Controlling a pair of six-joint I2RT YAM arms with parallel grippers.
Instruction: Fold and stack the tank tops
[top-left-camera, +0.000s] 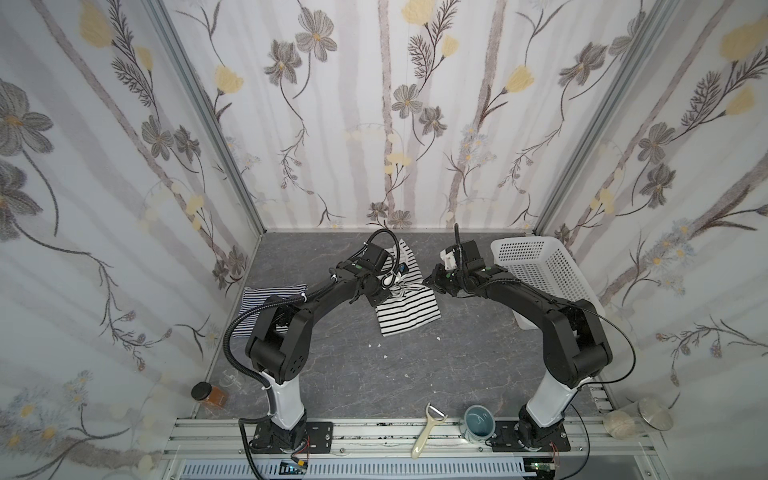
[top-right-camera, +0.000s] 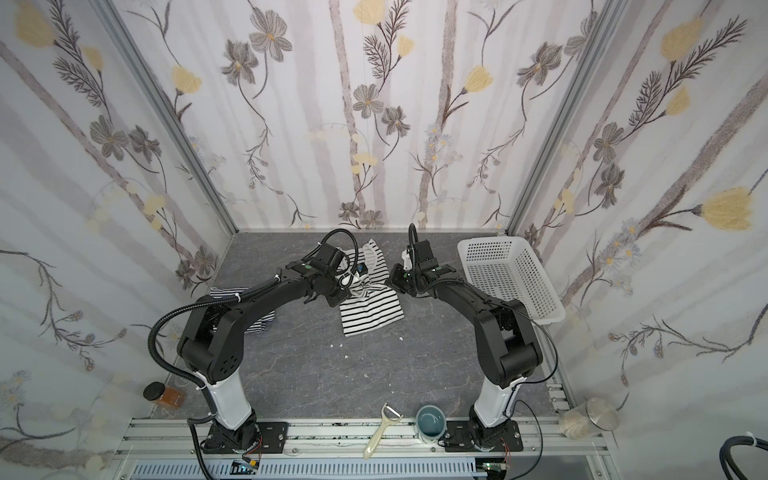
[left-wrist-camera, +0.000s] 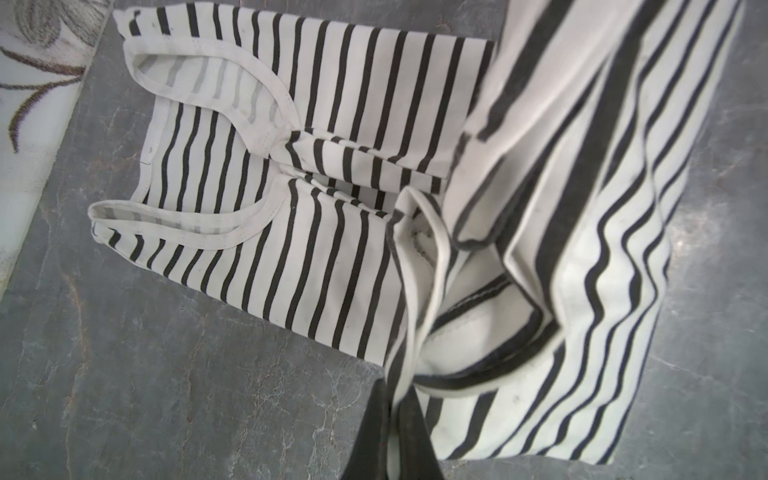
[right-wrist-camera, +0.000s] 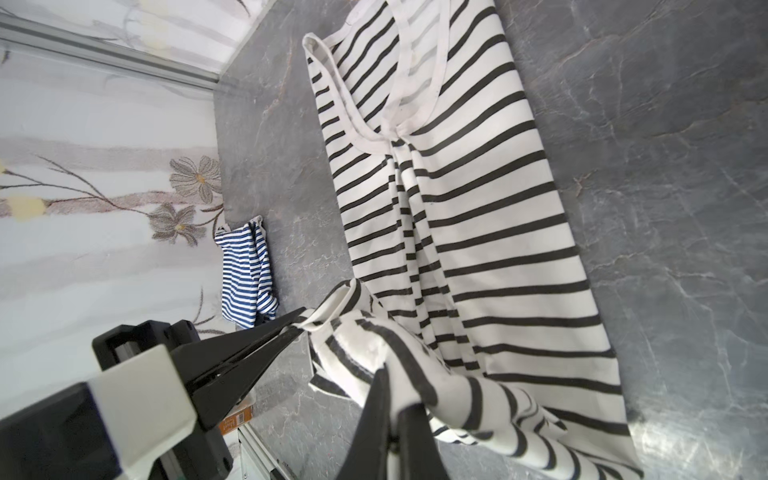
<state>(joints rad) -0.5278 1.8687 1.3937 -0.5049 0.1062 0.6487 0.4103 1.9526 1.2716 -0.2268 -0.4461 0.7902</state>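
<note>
Held one edge of the black-striped tank top (top-left-camera: 409, 316) pinched tight in left gripper (left-wrist-camera: 394, 399) and right gripper (right-wrist-camera: 397, 399), raised over the rest, flat mid-table toward the far wall. Navy-striped tank top (top-left-camera: 257, 294) far left, well apart.

Left arm (top-left-camera: 332, 291) hides part of the navy-striped tank top (top-left-camera: 257, 303) from me in both top views. Lifted fold of the black-striped tank top (left-wrist-camera: 519, 187) blurred in left wrist view.
</note>
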